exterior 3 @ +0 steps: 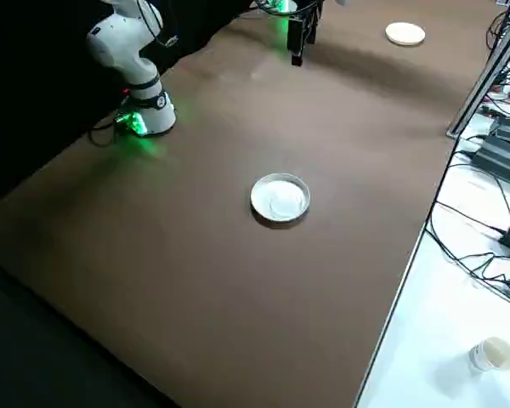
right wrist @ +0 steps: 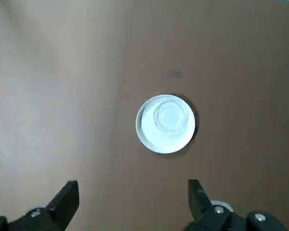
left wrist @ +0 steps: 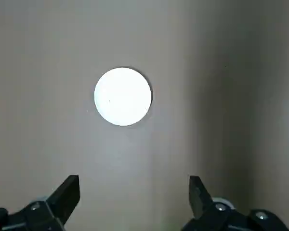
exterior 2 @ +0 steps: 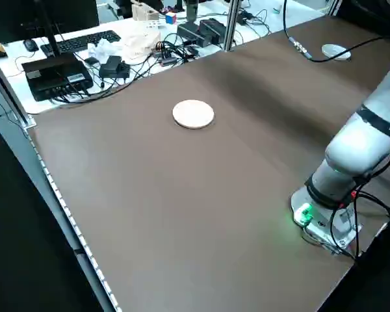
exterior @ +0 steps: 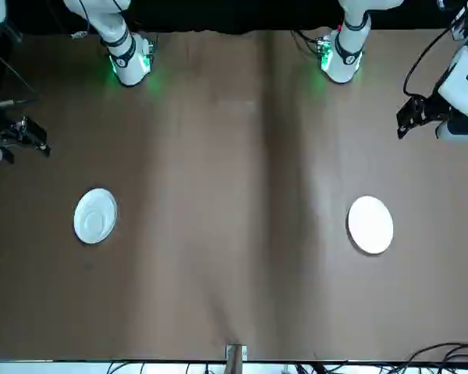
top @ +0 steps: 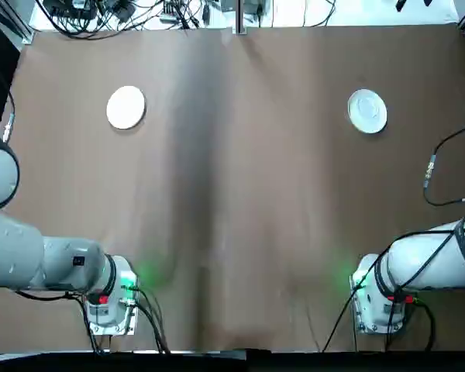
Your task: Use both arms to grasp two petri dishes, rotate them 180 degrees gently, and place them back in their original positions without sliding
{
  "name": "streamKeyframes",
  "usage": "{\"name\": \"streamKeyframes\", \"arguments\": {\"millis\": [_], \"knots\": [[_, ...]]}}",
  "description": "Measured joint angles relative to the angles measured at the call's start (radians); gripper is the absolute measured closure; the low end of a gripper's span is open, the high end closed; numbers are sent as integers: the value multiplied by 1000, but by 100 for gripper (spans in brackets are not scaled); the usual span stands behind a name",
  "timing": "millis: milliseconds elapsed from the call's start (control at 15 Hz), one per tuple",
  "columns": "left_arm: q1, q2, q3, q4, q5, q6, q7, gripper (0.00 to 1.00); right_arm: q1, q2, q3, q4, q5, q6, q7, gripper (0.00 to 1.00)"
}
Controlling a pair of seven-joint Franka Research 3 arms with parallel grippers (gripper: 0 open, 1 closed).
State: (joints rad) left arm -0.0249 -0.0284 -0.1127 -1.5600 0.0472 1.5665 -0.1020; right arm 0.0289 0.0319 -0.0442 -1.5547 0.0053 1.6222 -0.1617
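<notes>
Two white dishes lie well apart on the brown table's (top: 240, 178) far half, plain one (top: 126, 108) left, ringed one (top: 367, 111) right. Cables (top: 101, 19) clutter a white desk (top: 341, 14) beyond. Left gripper (left wrist: 134, 190) and right gripper (right wrist: 133, 192) hang at the table's sides, fingers wide open, empty.

Two petri dishes on table (top: 244, 194): left dish (top: 125, 107); right dish (top: 367, 111), well apart (both beyond the arm bases). Cables (top: 101, 19) behind left dish, past table's far edge.

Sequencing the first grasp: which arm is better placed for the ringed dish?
Right, I'd judge. The ringed dish lies on the right arm's side of the table, and the right gripper's open fingers face it in that wrist's view.
</notes>
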Motion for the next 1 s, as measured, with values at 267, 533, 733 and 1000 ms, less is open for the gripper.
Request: {"name": "streamKeyframes", "arguments": {"millis": [267, 533, 733, 1000], "knots": [[0, -1, 0, -7, -2, 0, -12, 0, 1, 0, 1, 0, 0, 0, 0, 0], [1, -1, 0, -13, -2, 0, -15, 0, 4, 5, 2, -6, 0, 4, -1, 0], [2, -1, 2, -17, -2, 0, -15, 0, 16, 28, 2, -13, 0, 15, -2, 0], [4, 0, 4, -26, -2, 0, -41, 0, 22, 71, 2, -17, 0, 49, -2, 0]]}}
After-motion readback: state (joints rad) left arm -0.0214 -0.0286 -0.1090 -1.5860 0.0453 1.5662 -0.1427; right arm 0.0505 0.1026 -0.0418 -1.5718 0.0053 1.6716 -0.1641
